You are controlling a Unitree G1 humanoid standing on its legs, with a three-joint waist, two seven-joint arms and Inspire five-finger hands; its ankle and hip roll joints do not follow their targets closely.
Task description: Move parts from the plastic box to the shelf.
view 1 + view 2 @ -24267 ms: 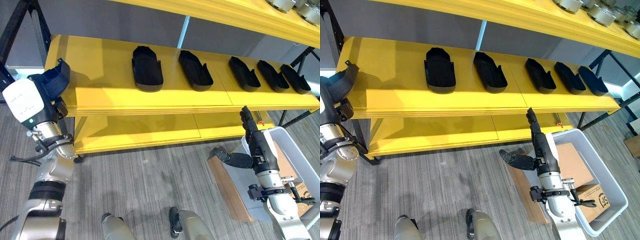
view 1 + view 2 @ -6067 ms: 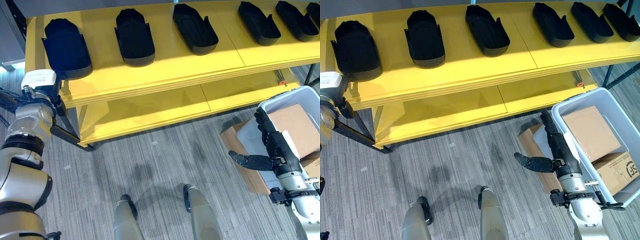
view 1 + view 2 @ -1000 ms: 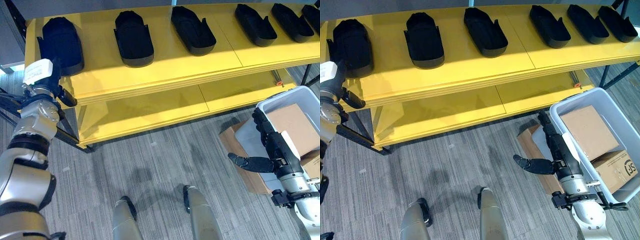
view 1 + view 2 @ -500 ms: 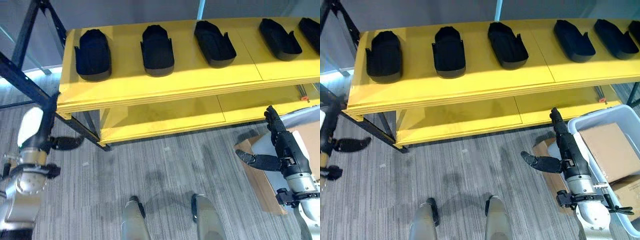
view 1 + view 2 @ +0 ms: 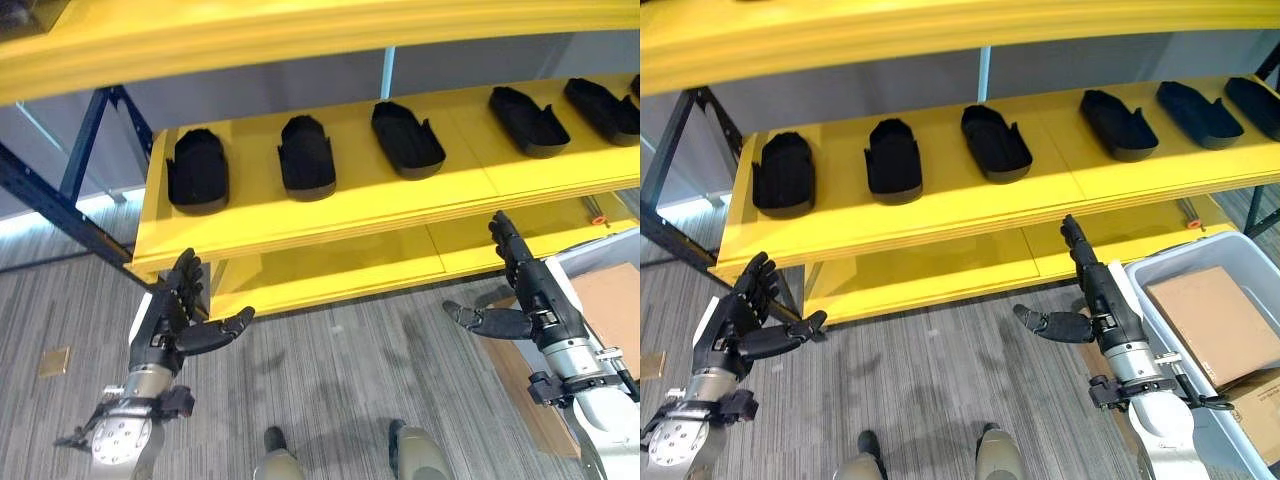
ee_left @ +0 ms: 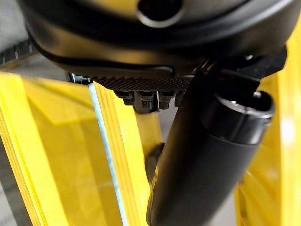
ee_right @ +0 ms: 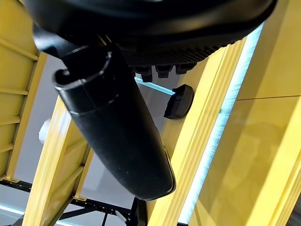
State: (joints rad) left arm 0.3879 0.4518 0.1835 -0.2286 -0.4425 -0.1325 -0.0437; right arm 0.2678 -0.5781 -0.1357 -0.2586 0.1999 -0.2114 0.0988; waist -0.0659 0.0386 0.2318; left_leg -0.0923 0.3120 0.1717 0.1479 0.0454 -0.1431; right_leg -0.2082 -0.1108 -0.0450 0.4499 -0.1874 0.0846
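Note:
Several black, shoe-shaped parts lie in a row on the yellow shelf (image 5: 350, 205): the leftmost part (image 5: 197, 170), a second part (image 5: 307, 157), a third part (image 5: 407, 139) and more toward the right. The grey plastic box (image 5: 1188, 249) stands on the floor at the right with a cardboard piece (image 5: 1220, 325) inside. My left hand (image 5: 170, 320) hovers low in front of the shelf's left end, open, fingers spread, holding nothing. My right hand (image 5: 525, 290) is raised beside the box, open and empty. In the wrist views, the left thumb (image 6: 207, 155) and the right thumb (image 7: 117, 127) stand straight.
A lower yellow board (image 5: 330, 260) runs under the parts' shelf, and an upper yellow shelf edge (image 5: 300, 35) crosses overhead. A dark blue frame post (image 5: 675, 145) stands at the shelf's left end. Grey striped carpet (image 5: 330, 380) lies between me and the shelf.
The camera has tilted up, bringing the upper shelf edge into view. My left hand has come up in front of me with fingers spread. My right hand keeps its open pose.

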